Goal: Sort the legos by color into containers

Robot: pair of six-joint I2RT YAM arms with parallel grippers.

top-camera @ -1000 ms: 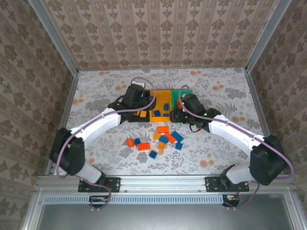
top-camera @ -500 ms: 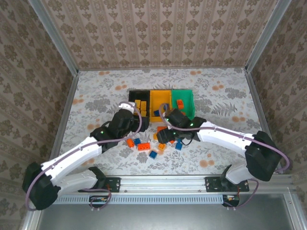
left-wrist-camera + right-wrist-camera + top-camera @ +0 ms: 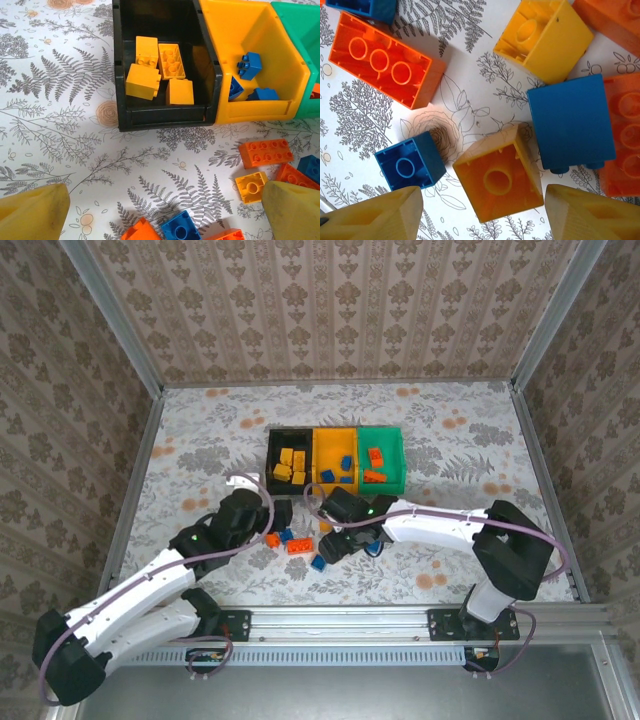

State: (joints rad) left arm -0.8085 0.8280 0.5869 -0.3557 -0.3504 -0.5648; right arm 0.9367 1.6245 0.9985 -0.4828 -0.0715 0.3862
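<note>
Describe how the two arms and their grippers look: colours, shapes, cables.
Both arms are built of rounded white shells between black joints: the left arm and the right arm. A thin lilac cable loops along each. The left gripper has yellow wedge-shaped fingers; the right gripper has paler, tan wedge fingers.

The right arm reaches low, the left is held higher, left gripper (image 3: 162,210) and right gripper (image 3: 480,212) with jaws apart.
</note>
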